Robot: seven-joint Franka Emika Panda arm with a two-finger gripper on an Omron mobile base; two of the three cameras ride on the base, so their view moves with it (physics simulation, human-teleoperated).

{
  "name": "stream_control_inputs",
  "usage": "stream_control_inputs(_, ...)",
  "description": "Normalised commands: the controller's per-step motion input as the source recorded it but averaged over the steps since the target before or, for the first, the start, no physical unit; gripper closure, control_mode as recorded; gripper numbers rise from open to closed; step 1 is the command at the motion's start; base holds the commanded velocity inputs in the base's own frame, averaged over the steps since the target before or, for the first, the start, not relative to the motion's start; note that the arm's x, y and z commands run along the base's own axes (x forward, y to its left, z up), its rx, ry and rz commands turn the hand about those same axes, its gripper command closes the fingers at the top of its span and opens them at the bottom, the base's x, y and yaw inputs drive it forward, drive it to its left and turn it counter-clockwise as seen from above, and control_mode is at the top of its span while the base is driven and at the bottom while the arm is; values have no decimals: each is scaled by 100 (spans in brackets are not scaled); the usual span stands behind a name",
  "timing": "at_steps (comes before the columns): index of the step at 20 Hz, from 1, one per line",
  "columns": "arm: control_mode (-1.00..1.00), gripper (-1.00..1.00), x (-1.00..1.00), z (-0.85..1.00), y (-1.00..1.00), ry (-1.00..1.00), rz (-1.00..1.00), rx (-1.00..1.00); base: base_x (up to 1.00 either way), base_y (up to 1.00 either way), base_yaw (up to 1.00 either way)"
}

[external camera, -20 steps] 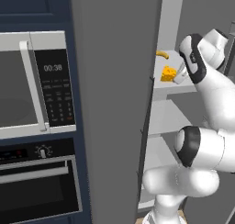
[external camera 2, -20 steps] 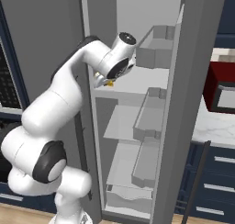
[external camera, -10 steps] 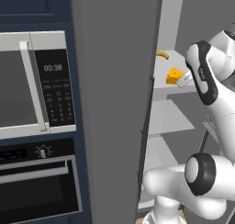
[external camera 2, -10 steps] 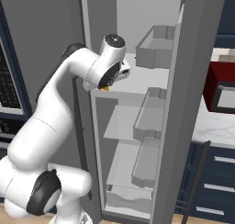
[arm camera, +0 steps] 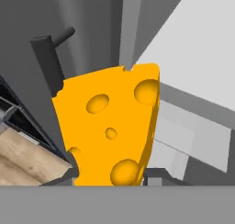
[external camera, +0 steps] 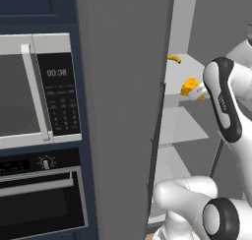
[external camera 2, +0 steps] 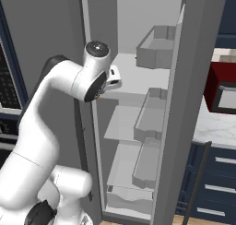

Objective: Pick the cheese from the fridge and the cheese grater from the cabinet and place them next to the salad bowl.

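Grey fridge shelves stand open behind our arm. From the claw outward: its two tips are clamped on the cheese from both sides, so the holed wedge hangs clear of the shelf it came from — a carry grip, we judge, for the trip to the salad bowl. Beside the fridge door, the microwave clock reads 00:38 — no brands legible.

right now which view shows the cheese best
The hand view: the cheese looms large, holes plain, gripped between the hand's tips. The left base view shows a small yellow chunk at the hand; in the right base view the arm hides it.
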Motion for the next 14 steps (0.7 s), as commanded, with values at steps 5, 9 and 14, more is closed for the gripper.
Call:
stream_control_inputs(5,-100,100,-48,0,26,-1,-8,10,0,0,0)
stream_control_inputs(9,-100,100,-39,0,30,1,-2,13,0,0,0)
stream_control_inputs(14,-100,100,-32,0,35,2,-1,10,0,0,0)
